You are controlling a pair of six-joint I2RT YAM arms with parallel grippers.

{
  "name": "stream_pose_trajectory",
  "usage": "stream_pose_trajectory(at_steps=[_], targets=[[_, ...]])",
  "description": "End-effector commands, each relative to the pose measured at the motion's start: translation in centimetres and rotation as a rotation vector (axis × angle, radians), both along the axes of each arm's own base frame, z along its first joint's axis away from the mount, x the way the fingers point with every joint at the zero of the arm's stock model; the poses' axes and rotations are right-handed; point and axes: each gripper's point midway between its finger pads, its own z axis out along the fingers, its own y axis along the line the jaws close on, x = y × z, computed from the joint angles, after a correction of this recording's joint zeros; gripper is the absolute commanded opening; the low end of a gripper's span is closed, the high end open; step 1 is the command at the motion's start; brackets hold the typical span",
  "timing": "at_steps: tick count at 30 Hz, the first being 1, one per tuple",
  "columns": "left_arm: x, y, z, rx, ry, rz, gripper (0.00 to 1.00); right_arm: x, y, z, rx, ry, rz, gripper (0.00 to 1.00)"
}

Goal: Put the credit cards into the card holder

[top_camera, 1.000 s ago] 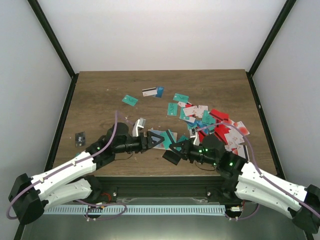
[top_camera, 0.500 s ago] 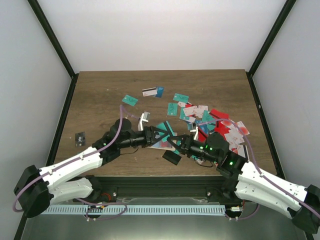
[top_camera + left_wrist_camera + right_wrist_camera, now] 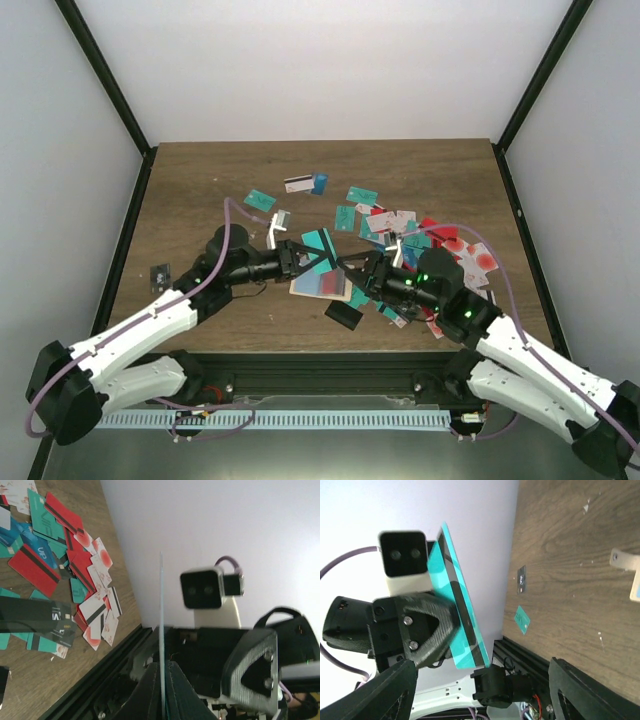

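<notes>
At the middle of the desk (image 3: pixel 200 170), toward its front edge, the two arms meet tip to tip. The left gripper (image 3: pixel 306 262) reaches in from 9 o'clock and is clenched on a teal card (image 3: pixel 320 243) with a dark stripe. Its wrist view shows that card edge-on, a thin line pinched between the closed fingers. The right gripper (image 3: pixel 353 271) faces it from 3 o'clock, released, with its jaws wide apart and the card's edge between them. Its tips are just beside the card's right edge.

The card sits across the left gripper's reach. Its long axis seems to run from 12 to 6 o'clock, with the stripe along that axis. It is held up off the desk and tilted rather than flat. Which short end leads I cannot tell.

Just at 6 o'clock of the teal, between both sets of tips, shows what I take for the card holder (image 3: pixel 318 288), tan and flat. Whether it rests on the desk or touches the held card is unclear, and its opening is not visible. Its long axis looks to run 9 to 3 o'clock, crosswise to the card.

The coming move likely turns on the right gripper closing on the card and the left one letting it go. The other cards (image 3: pixel 440 255) lie heaped at 3 o'clock, behind the right gripper.
</notes>
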Motion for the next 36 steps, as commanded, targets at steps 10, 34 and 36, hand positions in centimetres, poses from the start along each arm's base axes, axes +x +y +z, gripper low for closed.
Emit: stream_pose_trajectory(at_steps=[10,34,36], targets=[[-5.4,0.4,2.8,-0.023,-0.092,-0.319,0.04,-0.5,1.6,5.1,0.002,-0.217,0.271,0.55],[-3.9,1.5,0.0,0.170,-0.042,-0.209,0.56,-1.0,1.9,2.7,-0.037,-0.079,0.314,0.01],[-3.1,2.4,-1.7,0.286,-0.021,-0.157,0.59,-0.4,1.4,0.6,-0.103,0.004,0.258,0.01]])
